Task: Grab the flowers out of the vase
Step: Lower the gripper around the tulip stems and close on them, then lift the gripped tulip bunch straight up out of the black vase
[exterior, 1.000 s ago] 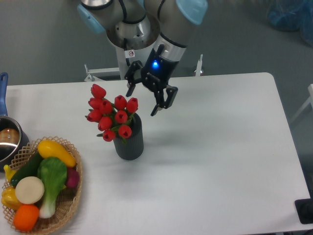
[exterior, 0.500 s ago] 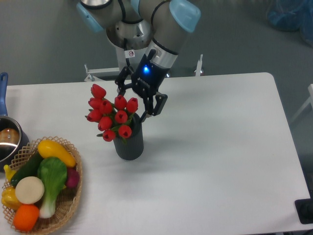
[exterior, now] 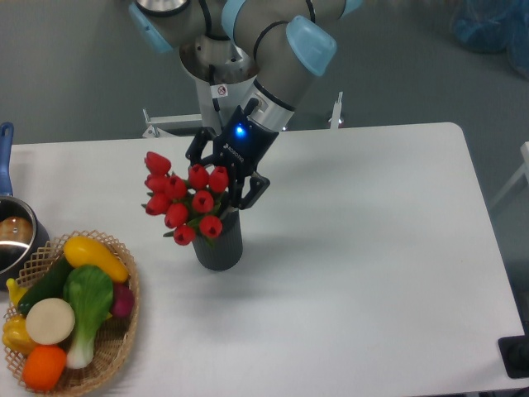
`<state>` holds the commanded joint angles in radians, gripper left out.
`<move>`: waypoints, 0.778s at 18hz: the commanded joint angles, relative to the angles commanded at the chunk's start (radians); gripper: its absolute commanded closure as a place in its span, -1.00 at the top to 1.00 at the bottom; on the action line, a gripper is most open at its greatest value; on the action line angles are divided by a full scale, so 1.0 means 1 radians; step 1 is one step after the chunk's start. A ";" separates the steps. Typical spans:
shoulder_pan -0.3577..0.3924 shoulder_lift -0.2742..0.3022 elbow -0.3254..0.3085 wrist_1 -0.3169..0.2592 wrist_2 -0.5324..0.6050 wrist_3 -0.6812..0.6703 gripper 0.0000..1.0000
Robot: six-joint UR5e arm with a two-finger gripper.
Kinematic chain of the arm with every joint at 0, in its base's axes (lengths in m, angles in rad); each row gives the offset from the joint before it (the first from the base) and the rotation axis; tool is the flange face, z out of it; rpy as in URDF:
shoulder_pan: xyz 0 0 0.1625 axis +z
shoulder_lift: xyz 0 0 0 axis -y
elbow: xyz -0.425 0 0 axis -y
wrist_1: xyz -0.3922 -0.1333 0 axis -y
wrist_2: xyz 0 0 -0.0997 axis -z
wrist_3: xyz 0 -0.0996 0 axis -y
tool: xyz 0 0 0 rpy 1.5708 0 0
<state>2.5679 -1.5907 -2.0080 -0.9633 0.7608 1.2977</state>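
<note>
Here we see the claw (exterior: 223,175) low over the flowers (exterior: 183,200), its dark fingers (exterior: 254,187) spread to either side of the rearmost red buds; one finger shows at the right of the bunch and the other at its back, partly hidden behind the blooms; the claw looks released rather than clenched, with the fingers apart and the buds between them, though we cannot tell whether either finger touches a bud or a stem. A blue light glows on the wrist just above the claw; the grey arm with its pale blue caps rises from there toward the top of the view.

The flowers stand in the vase (exterior: 219,241), their stems down in its round mouth and the heads leaning out to the left over its rim; the vase, dark and ribbed, stands upright on the white worktop (exterior: 372,248), left of the middle.

At the lower left corner we see a wicker basket (exterior: 120,331) resting on the worktop, well apart from the vase; it holds a yellow squash, a green leafy vegetable, a white round piece, an orange one and others. Just above the basket, at the left edge, sits a metal pot (exterior: 15,241) with a blue handle, cut off by the frame.
</note>
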 joint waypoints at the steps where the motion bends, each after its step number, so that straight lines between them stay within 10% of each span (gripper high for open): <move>1: 0.000 0.002 0.000 0.000 0.000 0.002 -0.59; 6: 0.008 0.014 0.000 -0.006 0.000 0.003 -0.95; 14: 0.015 0.109 -0.003 -0.082 -0.040 -0.008 -0.95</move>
<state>2.5832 -1.4821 -2.0110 -1.0458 0.7210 1.2901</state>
